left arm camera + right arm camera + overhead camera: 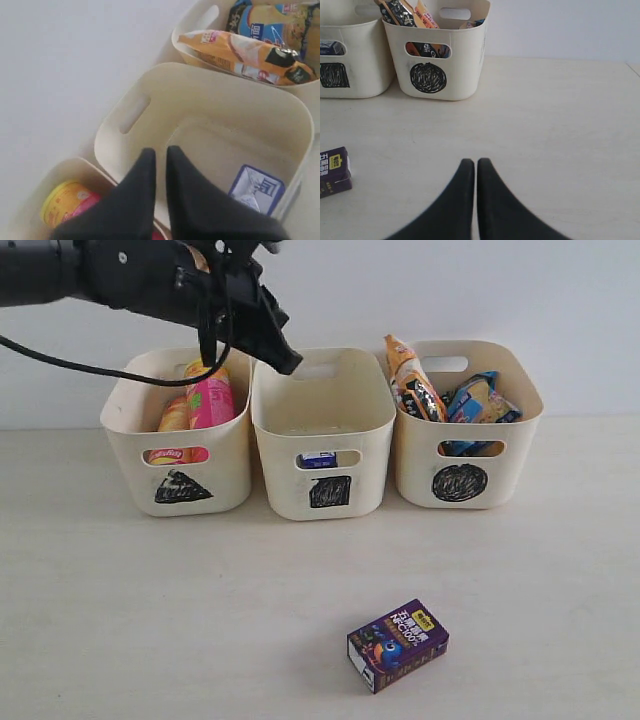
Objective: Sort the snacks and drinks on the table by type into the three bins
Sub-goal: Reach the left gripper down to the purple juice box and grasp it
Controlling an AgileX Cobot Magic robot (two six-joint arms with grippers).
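Note:
Three cream bins stand in a row: triangle point(130, 468), square point(275, 460), circle point(520, 455). The pink tube point(212, 400) and the yellow tube point(174, 416) stand in the triangle bin. The orange-black packet point(412, 377) and the blue-white packet point(480, 400) sit in the circle bin. In the square bin point(210, 100) lies the blue and white carton point(256, 187). My left gripper point(160, 152) hovers shut and empty over that bin's rim. The dark purple carton point(397, 644) lies on the table point(150, 610). My right gripper point(472, 162) is shut and empty, well above the table, right of the purple carton point(334, 170).
A white wall runs right behind the bins. The left arm point(120, 280) and its cable hang above the triangle bin. Bare table stretches in front of the bins around the purple carton. The right gripper is out of the exterior view.

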